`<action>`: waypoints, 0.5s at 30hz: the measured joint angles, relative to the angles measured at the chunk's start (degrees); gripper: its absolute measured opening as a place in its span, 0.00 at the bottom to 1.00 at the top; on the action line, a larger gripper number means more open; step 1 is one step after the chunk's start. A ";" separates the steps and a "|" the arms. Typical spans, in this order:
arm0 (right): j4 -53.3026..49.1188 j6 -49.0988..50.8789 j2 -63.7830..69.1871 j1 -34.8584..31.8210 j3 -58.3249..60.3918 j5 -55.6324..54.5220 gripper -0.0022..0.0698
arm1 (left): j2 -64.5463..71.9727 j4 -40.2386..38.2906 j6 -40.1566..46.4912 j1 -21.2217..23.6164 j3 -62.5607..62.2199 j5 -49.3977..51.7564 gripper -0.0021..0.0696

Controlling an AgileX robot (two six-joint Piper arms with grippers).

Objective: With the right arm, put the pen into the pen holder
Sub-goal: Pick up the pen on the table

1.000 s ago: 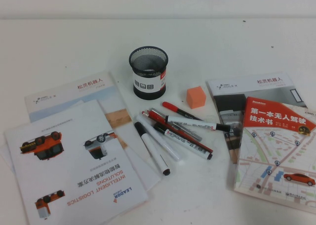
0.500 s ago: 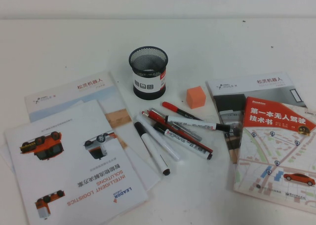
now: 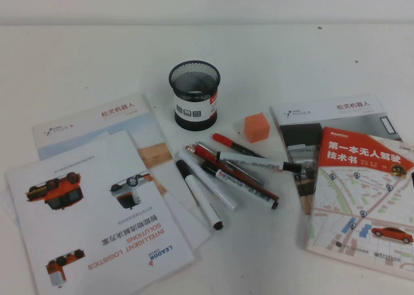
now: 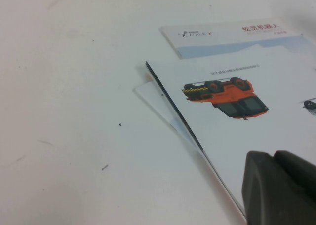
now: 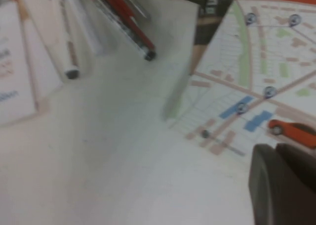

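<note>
The pen (image 3: 199,194) lies flat at 6 o'clock from the pen holder (image 3: 195,95). Left gripper (image 4: 281,188) hovers short of a brochure (image 4: 247,101); right gripper (image 5: 284,185) short of a map book (image 5: 256,72). Jaw state: both closed.

The thick white-barrelled marker pen with black cap and black tip end (image 3: 199,194) lies flat on the white table, slanted, at the left edge of the pile of pens, its lower end resting at the edge of a brochure. The black wire-mesh cylindrical pen holder with a white label band (image 3: 195,95) stands upright behind the pile, apart from the pen.

The left gripper (image 4: 281,190) hangs short of the brochures on the left; the right gripper (image 5: 284,185) hangs short of the map book on the right.
</note>
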 joint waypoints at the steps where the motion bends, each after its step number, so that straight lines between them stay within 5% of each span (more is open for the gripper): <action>1: -0.89 0.00 1.57 0.20 -1.26 0.76 0.00 | 0.00 0.00 0.00 0.00 0.00 0.00 0.03; 9: -20.23 6.61 14.22 10.59 -12.32 8.05 0.00 | 0.00 0.00 0.00 0.00 0.00 0.00 0.03; 15: -25.64 11.04 24.40 19.68 -18.46 10.16 0.00 | 0.00 0.00 0.00 0.00 0.00 0.00 0.03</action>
